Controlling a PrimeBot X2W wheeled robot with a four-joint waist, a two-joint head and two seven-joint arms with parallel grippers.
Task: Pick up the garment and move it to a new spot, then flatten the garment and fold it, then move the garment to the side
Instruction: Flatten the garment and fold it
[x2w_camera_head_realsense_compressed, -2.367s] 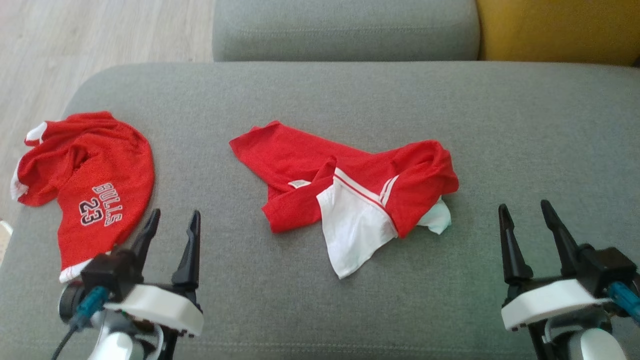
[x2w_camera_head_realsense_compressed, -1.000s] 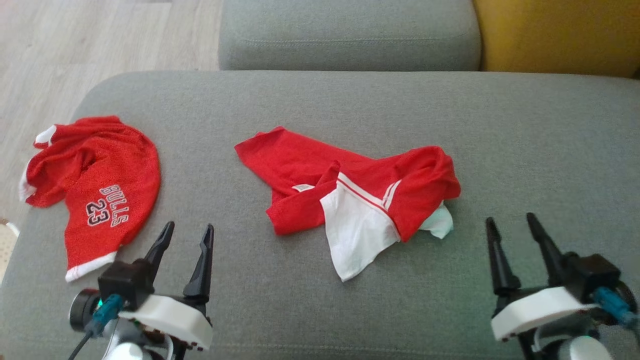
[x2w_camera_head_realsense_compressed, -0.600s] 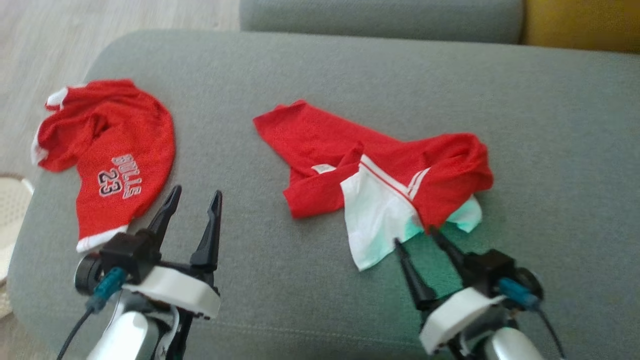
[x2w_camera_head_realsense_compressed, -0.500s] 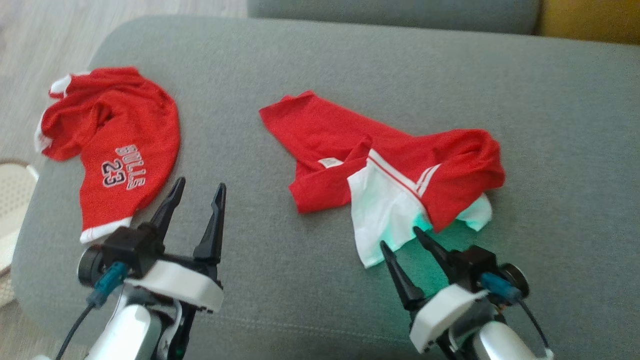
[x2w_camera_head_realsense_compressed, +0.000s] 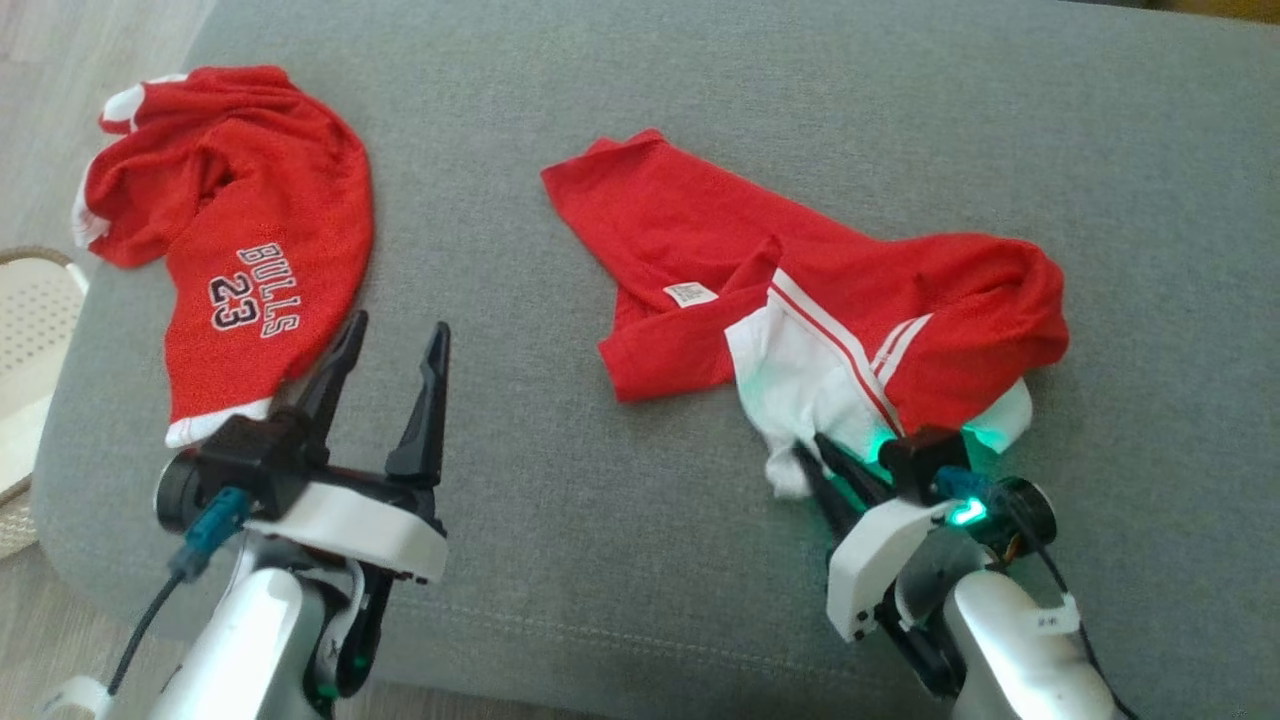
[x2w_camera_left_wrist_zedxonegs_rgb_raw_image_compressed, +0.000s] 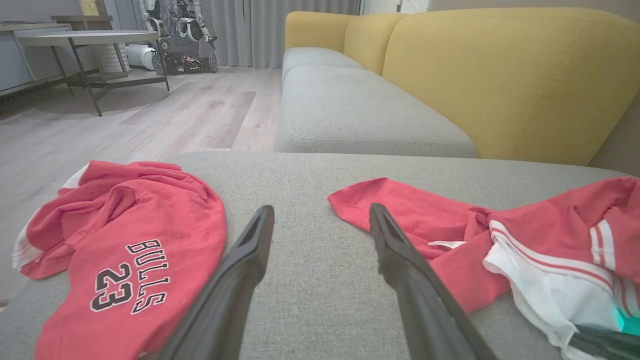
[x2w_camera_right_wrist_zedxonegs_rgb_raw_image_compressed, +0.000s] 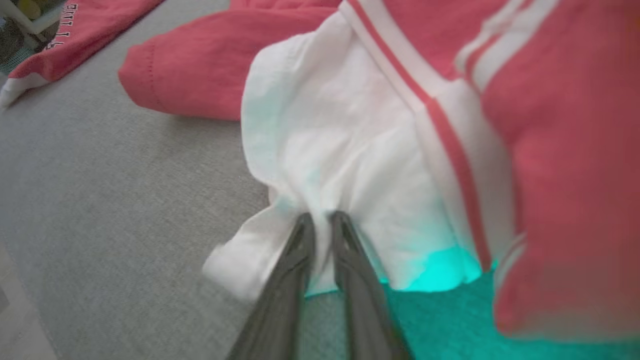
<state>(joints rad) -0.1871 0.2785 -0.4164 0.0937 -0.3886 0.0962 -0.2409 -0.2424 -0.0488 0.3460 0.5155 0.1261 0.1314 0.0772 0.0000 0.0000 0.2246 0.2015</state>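
Observation:
The garment (x2w_camera_head_realsense_compressed: 800, 260), red with a white striped panel, lies crumpled in the middle of the grey seat cushion (x2w_camera_head_realsense_compressed: 600, 520). My right gripper (x2w_camera_head_realsense_compressed: 812, 447) is at the garment's near white edge. In the right wrist view its fingers (x2w_camera_right_wrist_zedxonegs_rgb_raw_image_compressed: 300, 250) stand almost together, pinching a fold of the white cloth (x2w_camera_right_wrist_zedxonegs_rgb_raw_image_compressed: 350, 150), which bunches at the tips. My left gripper (x2w_camera_head_realsense_compressed: 393, 330) hovers open over bare cushion, left of the garment (x2w_camera_left_wrist_zedxonegs_rgb_raw_image_compressed: 525, 235) with nothing between its fingers (x2w_camera_left_wrist_zedxonegs_rgb_raw_image_compressed: 250, 260).
A second red jersey (x2w_camera_head_realsense_compressed: 250, 220) printed BULLS 23 lies at the cushion's left end, just beyond my left gripper. A pale basket (x2w_camera_head_realsense_compressed: 30, 330) stands on the floor past the left edge. Another grey cushion (x2w_camera_left_wrist_zedxonegs_rgb_raw_image_compressed: 350, 115) and a yellow backrest (x2w_camera_left_wrist_zedxonegs_rgb_raw_image_compressed: 500, 75) lie beyond.
The head camera has tipped forward and down. My right gripper has moved forward and left to the garment's white edge and closed on it. My left gripper has stayed open.

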